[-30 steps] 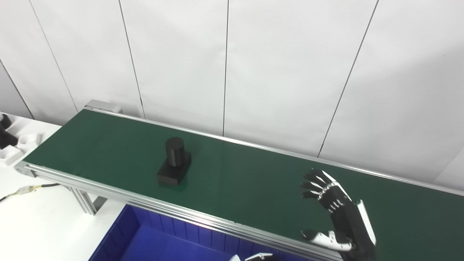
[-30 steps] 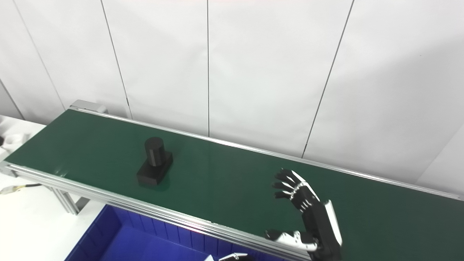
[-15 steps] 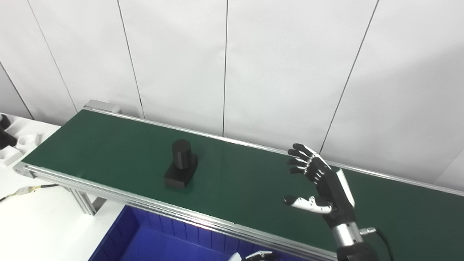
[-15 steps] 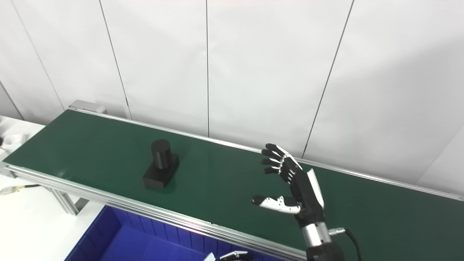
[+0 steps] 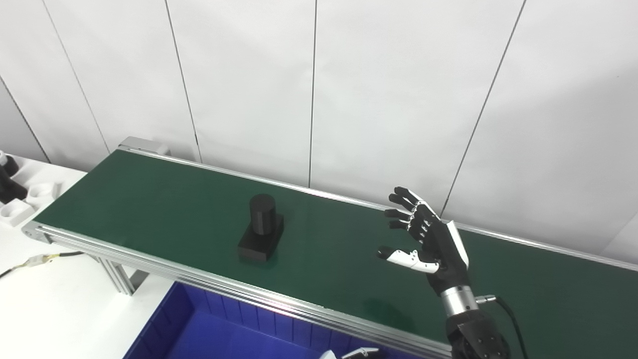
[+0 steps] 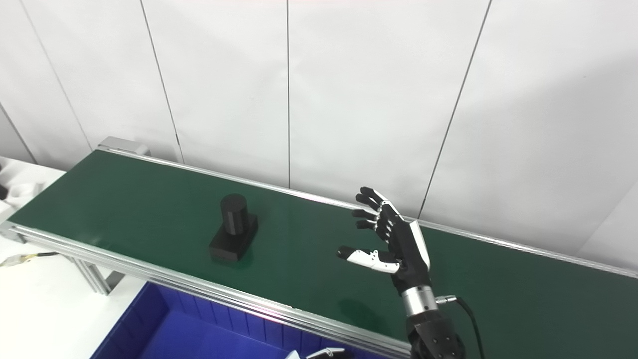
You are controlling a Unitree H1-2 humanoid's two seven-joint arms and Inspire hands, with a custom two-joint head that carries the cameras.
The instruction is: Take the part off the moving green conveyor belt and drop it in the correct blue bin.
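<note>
A black part (image 5: pixel 261 228), an upright cylinder on a flat oblong base, rides on the green conveyor belt (image 5: pixel 164 204) left of centre. My right hand (image 5: pixel 427 239) is open and empty, raised above the belt well to the right of the part, palm facing it, fingers and thumb spread. Only the fingertips of my left hand (image 5: pixel 355 353) show at the bottom edge, over the blue bin (image 5: pixel 209 331); I cannot tell how it stands. The part (image 6: pixel 233 235) and right hand (image 6: pixel 394 242) also show in the right eye view.
The blue bin lies below the belt's near aluminium rail (image 5: pixel 209 284). A white tray with black and white parts (image 5: pixel 15 194) sits at the far left on the white table. A cable (image 5: pixel 35 260) lies by the belt's leg. A white panelled wall stands behind.
The part has travelled right along the belt. My right hand has risen and moved left and away from me, toward the part, staying open.
</note>
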